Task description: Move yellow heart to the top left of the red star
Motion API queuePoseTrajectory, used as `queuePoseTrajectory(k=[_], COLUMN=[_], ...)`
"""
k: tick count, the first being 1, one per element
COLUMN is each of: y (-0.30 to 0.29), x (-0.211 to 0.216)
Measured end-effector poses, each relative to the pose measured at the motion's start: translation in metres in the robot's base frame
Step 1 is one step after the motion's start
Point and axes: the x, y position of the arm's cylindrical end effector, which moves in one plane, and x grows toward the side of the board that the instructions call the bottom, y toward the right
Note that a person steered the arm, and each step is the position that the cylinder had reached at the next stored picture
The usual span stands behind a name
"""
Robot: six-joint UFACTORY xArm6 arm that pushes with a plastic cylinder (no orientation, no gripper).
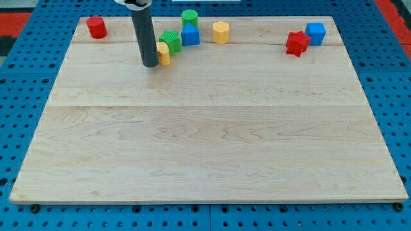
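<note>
Looking from the near edge of the counter toward the far side, you find my tip touching the yellow heart on its left; there is no claw to judge. Just behind sit a green star and a blue block. Pushing right could drag them along or let the heart slip off. The red star waits far right beside a blue cube. No containers appear.
</note>
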Motion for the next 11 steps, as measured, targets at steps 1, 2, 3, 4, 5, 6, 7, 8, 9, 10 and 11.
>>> queuePoseTrajectory(k=[1,2,3,4,5,6,7,8,9,10,11], y=[-0.021,-0.02,0.016,0.069,0.108,0.101,0.105,0.115,0.14,0.171,0.191], x=[-0.017,-0.027,-0.025,-0.024,-0.016,-0.005,-0.001,0.01,0.012,0.012,-0.004])
